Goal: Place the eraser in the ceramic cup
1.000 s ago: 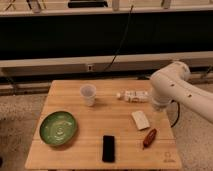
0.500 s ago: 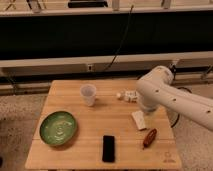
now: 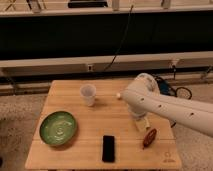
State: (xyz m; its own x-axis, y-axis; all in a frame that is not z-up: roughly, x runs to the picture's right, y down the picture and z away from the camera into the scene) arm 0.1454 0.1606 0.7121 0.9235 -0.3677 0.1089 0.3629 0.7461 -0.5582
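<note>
Mostly hidden behind the bend of the white robot arm (image 3: 150,102), the tool (image 3: 119,95) peeks out well away from the small white ceramic cup (image 3: 88,94), its jaws spread wide and gripping nothing. The flat black rectangular eraser (image 3: 108,148) lies near the front edge of the pale wooden worktop (image 3: 100,117), well apart from the cup, between a round green plate (image 3: 58,128) and a brown elongated object (image 3: 149,138).

Light even and warm, coming from overhead. I note a soft shadow under the curved white plastic arm (image 3: 160,105) on the pale wooden worktop (image 3: 75,150). Mild glare on the arm's shell. The tool (image 3: 120,95) peeks out past the arm's bend, over the worktop's right side. The wall band behind reads dark.
</note>
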